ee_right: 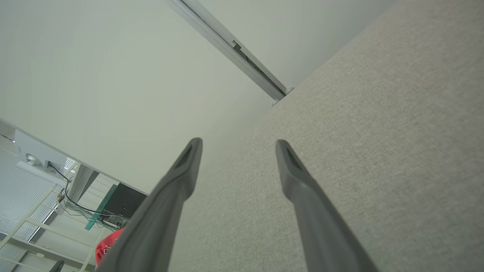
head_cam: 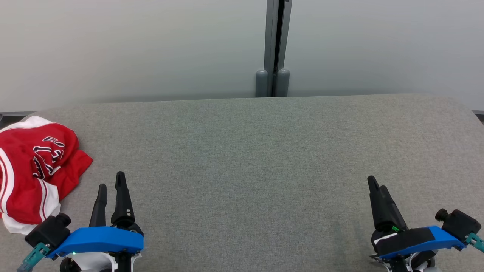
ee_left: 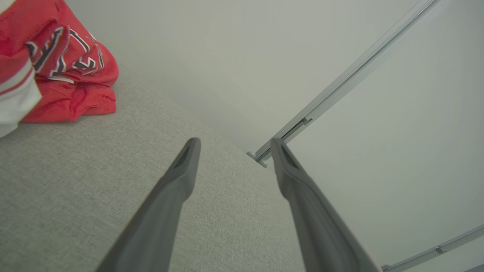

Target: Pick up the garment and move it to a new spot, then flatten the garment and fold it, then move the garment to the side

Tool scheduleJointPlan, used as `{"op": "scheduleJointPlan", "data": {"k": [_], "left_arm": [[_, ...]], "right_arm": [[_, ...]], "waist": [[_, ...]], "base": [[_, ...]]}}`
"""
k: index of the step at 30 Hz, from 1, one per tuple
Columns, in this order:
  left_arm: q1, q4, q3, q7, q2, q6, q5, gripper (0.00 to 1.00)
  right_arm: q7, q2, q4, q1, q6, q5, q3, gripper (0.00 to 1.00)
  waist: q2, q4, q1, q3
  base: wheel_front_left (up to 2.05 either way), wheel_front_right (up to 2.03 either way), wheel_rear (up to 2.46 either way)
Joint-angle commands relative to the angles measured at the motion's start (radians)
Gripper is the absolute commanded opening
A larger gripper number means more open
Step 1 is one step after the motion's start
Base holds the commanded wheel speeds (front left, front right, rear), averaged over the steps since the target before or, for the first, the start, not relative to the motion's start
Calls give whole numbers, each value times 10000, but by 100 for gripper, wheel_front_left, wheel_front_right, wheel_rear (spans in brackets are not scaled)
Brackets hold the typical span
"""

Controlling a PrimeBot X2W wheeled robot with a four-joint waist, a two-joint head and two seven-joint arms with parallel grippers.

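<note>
Reaching for the garment is work for your left arm. The red and white jersey lies crumpled at the worktop's left edge, just to the left of the left end effector and a little farther back than its fingertips. The heap's long axis runs roughly near to far along that edge, and its left side is cut off by the head view, so you cannot tell whether any cloth hangs over the side.

The left end effector is spread wide and holds nothing, with its fingers pointing toward the far wall rather than at the cloth. I judge you will need to swing it leftward before closing. The nearest loose part is the red flap on the heap's right side, which looks like the easiest place to pinch.

The right end effector is also spread wide and empty, near the right end and well apart from the garment. Bare grey fabric lies between the two, so nothing blocks the way. The grey post stands behind the far edge, out of reach of the move.
</note>
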Motion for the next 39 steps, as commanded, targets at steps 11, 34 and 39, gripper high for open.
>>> {"op": "scheduleJointPlan", "data": {"k": [11,34,39], "left_arm": [[-319,142,-353,-413,177,275,1868,100],[-358,708,-884,-1000,396,735,4299,100],[-415,798,-945,-1123,430,793,4737,100]], "right_arm": [[-405,-82,50,-272,15,-1815,215,100],[-993,-103,253,-280,20,-4404,372,100],[-1119,-106,281,-283,21,-4900,398,100]], "waist": [[1,52,0,6],[1,136,0,-10],[1,157,0,25]], "base": [[0,0,0],[0,0,0],[0,0,0]]}}
